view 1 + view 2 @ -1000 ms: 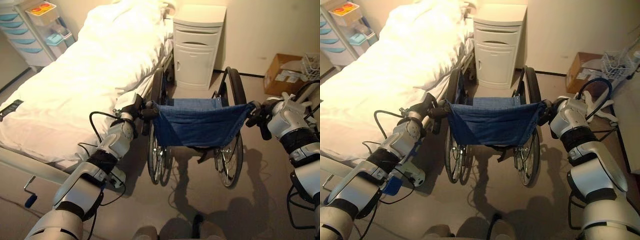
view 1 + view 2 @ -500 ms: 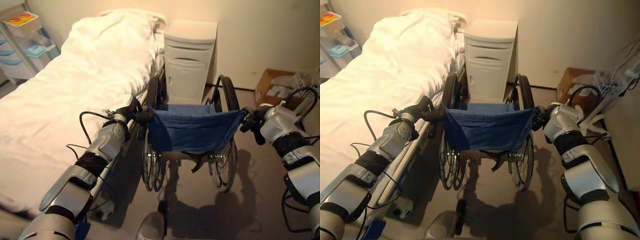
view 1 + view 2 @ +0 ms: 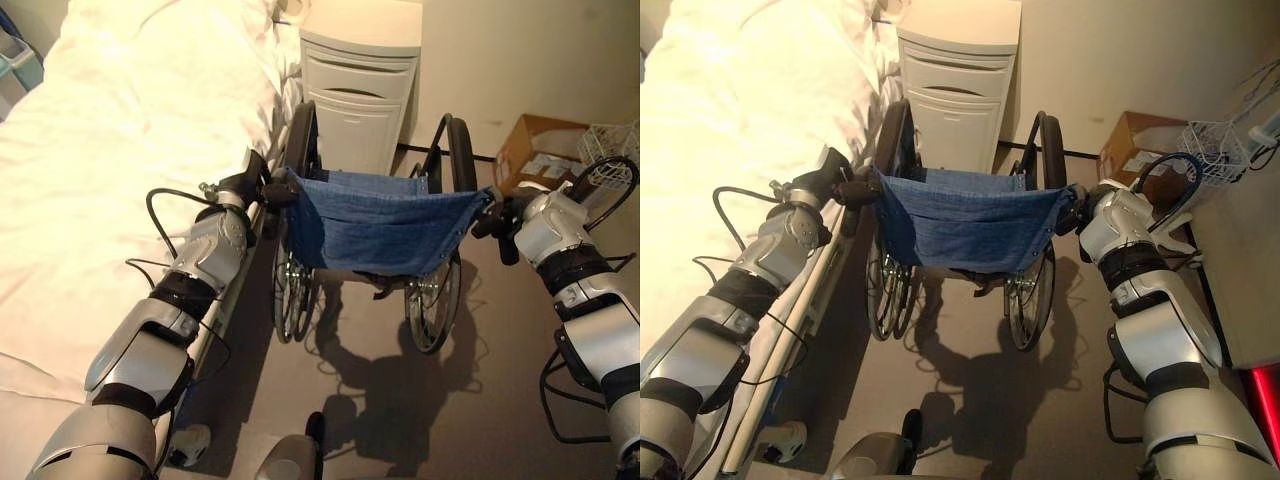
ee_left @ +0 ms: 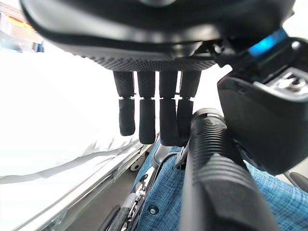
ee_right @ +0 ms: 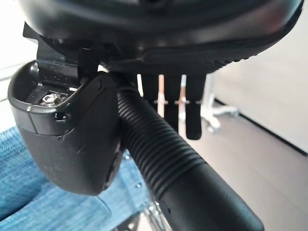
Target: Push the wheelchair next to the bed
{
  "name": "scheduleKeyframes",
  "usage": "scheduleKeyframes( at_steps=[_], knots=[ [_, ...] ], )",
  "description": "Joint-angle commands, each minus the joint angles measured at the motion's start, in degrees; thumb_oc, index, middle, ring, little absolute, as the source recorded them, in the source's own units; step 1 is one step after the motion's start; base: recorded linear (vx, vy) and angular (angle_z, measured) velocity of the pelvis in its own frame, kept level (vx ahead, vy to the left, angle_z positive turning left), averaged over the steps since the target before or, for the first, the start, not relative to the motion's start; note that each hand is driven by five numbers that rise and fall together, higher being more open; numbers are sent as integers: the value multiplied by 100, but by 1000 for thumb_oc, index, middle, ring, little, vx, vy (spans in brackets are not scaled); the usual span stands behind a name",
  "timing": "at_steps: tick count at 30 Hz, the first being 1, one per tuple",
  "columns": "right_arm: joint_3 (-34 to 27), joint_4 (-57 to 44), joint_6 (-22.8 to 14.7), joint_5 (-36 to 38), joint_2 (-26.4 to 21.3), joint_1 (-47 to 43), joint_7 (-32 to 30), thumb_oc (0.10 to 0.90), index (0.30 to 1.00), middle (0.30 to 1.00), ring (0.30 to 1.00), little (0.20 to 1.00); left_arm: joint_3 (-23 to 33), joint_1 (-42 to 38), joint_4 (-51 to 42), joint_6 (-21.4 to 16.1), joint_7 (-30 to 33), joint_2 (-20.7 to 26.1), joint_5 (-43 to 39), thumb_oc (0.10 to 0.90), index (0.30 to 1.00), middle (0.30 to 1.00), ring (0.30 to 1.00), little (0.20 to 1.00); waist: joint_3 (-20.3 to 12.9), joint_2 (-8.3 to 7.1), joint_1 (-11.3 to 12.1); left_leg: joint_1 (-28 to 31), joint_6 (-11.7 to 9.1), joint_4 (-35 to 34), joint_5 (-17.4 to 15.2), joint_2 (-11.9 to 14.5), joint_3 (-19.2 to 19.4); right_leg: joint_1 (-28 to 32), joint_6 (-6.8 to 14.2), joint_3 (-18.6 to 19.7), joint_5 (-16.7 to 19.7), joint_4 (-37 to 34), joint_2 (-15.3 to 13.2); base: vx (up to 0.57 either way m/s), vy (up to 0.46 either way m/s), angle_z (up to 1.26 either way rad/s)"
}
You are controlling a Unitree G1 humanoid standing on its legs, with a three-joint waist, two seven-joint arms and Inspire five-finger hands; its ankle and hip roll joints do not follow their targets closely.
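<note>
Here the wheelchair [image 3: 375, 222] shows a blue fabric backrest.

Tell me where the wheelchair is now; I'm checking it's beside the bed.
In the left eye view the wheelchair stands mid-frame, close along the bed's right side, facing the white cabinet, with the left hand and right hand on its push handles.
</note>
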Motion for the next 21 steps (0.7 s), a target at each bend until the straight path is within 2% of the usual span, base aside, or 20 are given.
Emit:
scheduleKeyframes(
  at_steps=[1,2,6,9,10,11,12,18,21],
  knots=[
    [765,-587,-1642,258,295,455,-313,400,300,300,300,300,-84,854,299,303,-124,110,211,400,300,300,300,300,442,-94,17,-225,-378,-30,128,-12,-121,-476,-154,154,1517,-1470,381,86,-82,-11],
    [760,-781,-1689,307,238,452,-369,400,300,300,300,300,15,951,191,375,-136,182,154,400,300,300,300,300,530,-32,-51,-54,-329,-78,61,-59,-127,-807,-187,85,1688,-1491,470,81,-84,-2],
    [725,-912,-1417,476,235,550,-290,400,300,300,300,300,41,1000,-13,407,-398,215,399,400,300,300,300,300,494,-23,38,-68,-303,-63,109,-84,-83,-576,-195,-54,1605,-1490,540,96,-120,59],
    [692,-756,-1442,611,255,610,-258,400,300,300,300,300,-19,1012,30,526,-499,137,474,400,300,300,300,300,400,-22,29,66,-313,-109,69,-112,-117,-478,-232,-116,1567,-1598,559,135,-37,22],
    [670,-670,-1342,677,283,615,-233,400,300,300,300,300,-49,995,52,595,-526,140,503,402,302,302,302,302,363,-19,32,114,-312,-116,38,-114,-122,-448,-244,-141,1554,-1628,549,57,-11,26],
    [663,-612,-1242,704,305,610,-220,400,300,300,300,300,-66,967,101,626,-552,149,501,483,425,425,425,425,357,-10,33,133,-315,-127,34,-112,-116,-422,-249,-169,1536,-1637,544,46,-9,22],
    [658,-590,-1192,743,315,607,-205,800,900,900,900,900,-69,953,133,641,-584,148,507,800,900,900,900,900,358,-4,32,139,-316,-134,35,-112,-112,-411,-252,-187,1526,-1636,543,11,1,10],
    [557,-526,-844,985,327,622,-196,800,900,900,900,900,-93,820,159,675,-645,221,398,800,900,900,900,900,334,52,-32,381,-285,-250,-44,-103,-98,-380,-240,-228,1472,-1594,523,1,22,6],
    [417,-739,-390,1196,206,574,-82,800,900,900,900,900,-4,852,109,859,-996,307,138,800,900,900,900,900,305,59,-76,493,-249,-281,-99,-97,-97,-379,-218,-206,1443,-1491,523,0,0,0]
  ],
)
